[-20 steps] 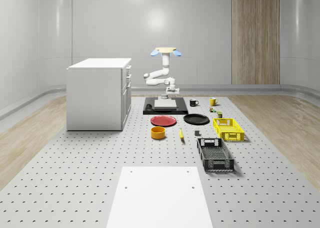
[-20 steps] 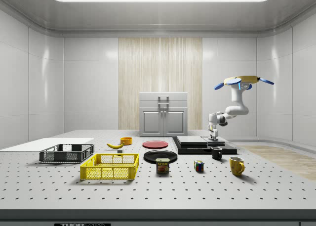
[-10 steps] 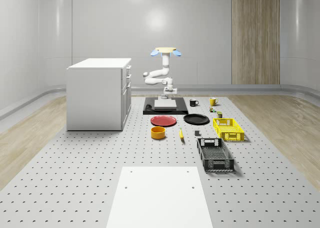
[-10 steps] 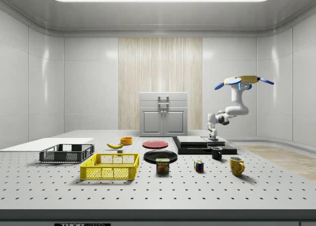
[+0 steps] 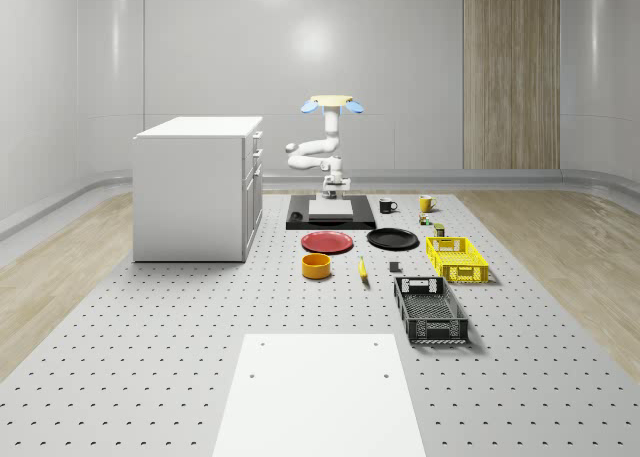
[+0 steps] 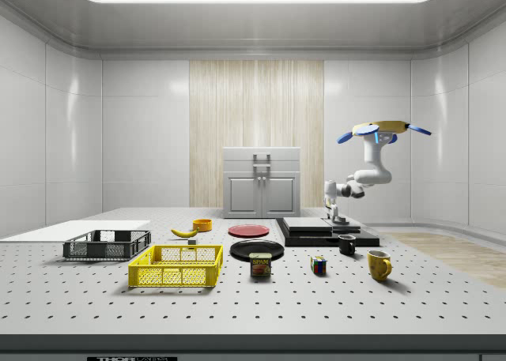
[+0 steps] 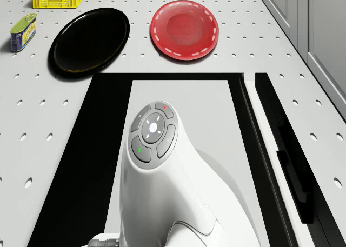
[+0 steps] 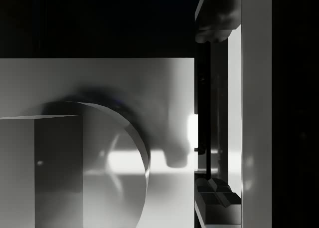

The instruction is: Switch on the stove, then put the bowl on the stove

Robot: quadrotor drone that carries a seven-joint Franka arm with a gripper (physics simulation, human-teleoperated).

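Note:
The stove (image 5: 330,215) is a black base with a grey plate (image 7: 184,106), standing on the table behind the red plate. The orange bowl (image 5: 316,266) rests on the table nearer the front, well away from the stove; in the side view the bowl (image 6: 202,224) is far to the left. The drone (image 5: 332,104) hovers above the stove's far end, seen too in the side view (image 6: 379,129). Its white arm (image 7: 153,131) bends down, and the gripper (image 5: 332,192) (image 6: 335,218) hangs just over the stove's plate, close to its surface (image 8: 99,88).
A white cabinet (image 5: 195,187) stands left of the stove. In front of it lie a red plate (image 5: 327,242) and a black plate (image 5: 392,239). A black mug (image 5: 387,206), yellow mug (image 5: 425,203), yellow crate (image 5: 457,259), black crate (image 5: 430,309) and banana (image 5: 362,269) are on the right.
The drone and arm have drifted a little toward the side view's left. The gripper has moved along the stove's plate with them. The bowl has not moved.

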